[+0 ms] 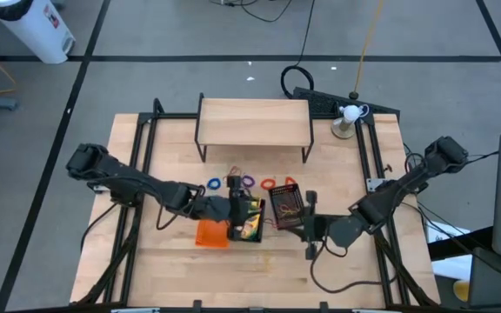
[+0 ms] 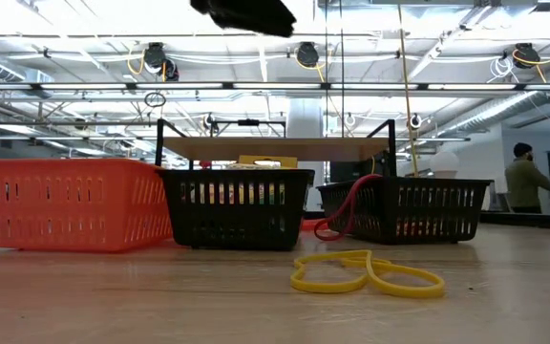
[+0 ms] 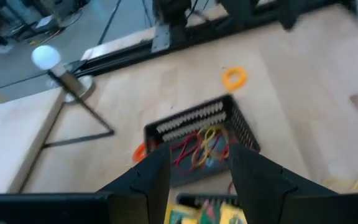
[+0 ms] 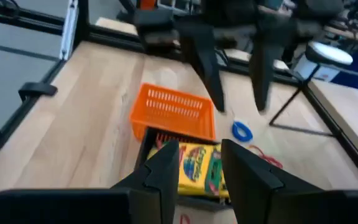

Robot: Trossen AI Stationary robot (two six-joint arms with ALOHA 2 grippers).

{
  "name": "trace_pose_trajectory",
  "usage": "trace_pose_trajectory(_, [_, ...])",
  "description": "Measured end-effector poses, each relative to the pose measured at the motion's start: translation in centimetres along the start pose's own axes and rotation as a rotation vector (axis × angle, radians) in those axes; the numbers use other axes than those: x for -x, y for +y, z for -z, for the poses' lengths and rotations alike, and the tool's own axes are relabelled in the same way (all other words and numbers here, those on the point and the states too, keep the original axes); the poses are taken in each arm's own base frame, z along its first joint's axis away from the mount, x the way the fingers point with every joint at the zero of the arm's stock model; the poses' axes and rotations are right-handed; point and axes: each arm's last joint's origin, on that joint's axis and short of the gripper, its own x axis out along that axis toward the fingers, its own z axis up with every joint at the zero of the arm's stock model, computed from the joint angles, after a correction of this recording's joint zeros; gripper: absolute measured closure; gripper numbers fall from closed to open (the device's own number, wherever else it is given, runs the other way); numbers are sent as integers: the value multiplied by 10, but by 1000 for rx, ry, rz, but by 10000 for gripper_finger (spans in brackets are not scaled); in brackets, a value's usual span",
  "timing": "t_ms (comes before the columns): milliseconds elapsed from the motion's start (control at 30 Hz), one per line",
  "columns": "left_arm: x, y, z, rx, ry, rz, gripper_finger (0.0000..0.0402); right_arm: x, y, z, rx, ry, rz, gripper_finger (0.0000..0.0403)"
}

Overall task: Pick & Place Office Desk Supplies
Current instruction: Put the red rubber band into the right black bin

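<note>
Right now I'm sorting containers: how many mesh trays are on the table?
3. The orange tray is on the left in the low view, a black tray with crayon boxes sits beside it, and another black tray holding rubber bands stands farther right. None seems hidden.

Two dark, matte, jointed arms; black cables trailing beside each; tapered black fingers [image 3: 151, 180] on blocky wrist housings, left and right alike.

orange tray [image 1: 211, 233]: empty | middle black tray [image 1: 250, 219]: crayon boxes [image 4: 199, 167] | right black tray [image 1: 286, 206]: rubber bands [image 3: 204, 144] | loose loops [image 1: 242, 183]: desk
</note>
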Motion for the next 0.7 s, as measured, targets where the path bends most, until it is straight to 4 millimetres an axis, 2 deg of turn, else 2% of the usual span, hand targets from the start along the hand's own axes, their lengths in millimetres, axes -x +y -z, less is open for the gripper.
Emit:
trace_pose_trajectory(100, [11, -2, -6, -46, 119, -112, 238, 1, -1, 2, 14, 18, 34, 299])
trace_pose_trajectory(200, [21, 13, -5, -28, 291, -196, 238, 0, -3, 4, 29, 38, 58, 303])
trace_pose_trajectory(367, [15, 57, 12, 189, 513, -91, 238, -6, -13, 6, 103, 68, 99, 305])
trace_pose_trajectory(467, [5, 87, 28, 319, 574, 1, 238, -9, -20, 6, 151, 77, 175, 306])
trace_pose_trajectory(567, [-2, 116, 45, 393, 619, -14, 238, -12, -28, 6, 208, 96, 268, 308])
trace_pose_trajectory(700, [-6, 143, 67, 488, 658, -10, 238, -17, -40, 7, 267, 129, 346, 309])
